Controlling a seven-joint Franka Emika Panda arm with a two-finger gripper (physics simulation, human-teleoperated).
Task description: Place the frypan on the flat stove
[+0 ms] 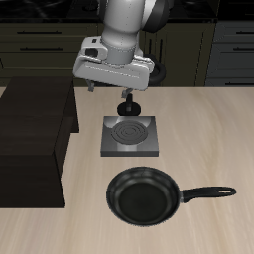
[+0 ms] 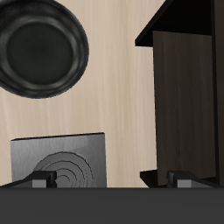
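Exterior view: my gripper (image 1: 130, 109) hangs near the left edge of the flat stove (image 1: 132, 137), fingers apart, empty; frypan (image 1: 145, 195) on table (image 1: 213, 129), nearer front edge.

arm: raised, wrist pointing down | claw (image 1: 130, 107): jaws apart, holding nothing

Frypan (image 1: 144, 195): black, semi-gloss rim, speckled matt interior. Flat stove (image 1: 131, 137): smooth grey metal-like plate. Table (image 1: 213, 129): light matt wood grain.

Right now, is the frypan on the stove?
No. The frypan sits on the table, nearer the front edge than the flat stove; the coil is bare.
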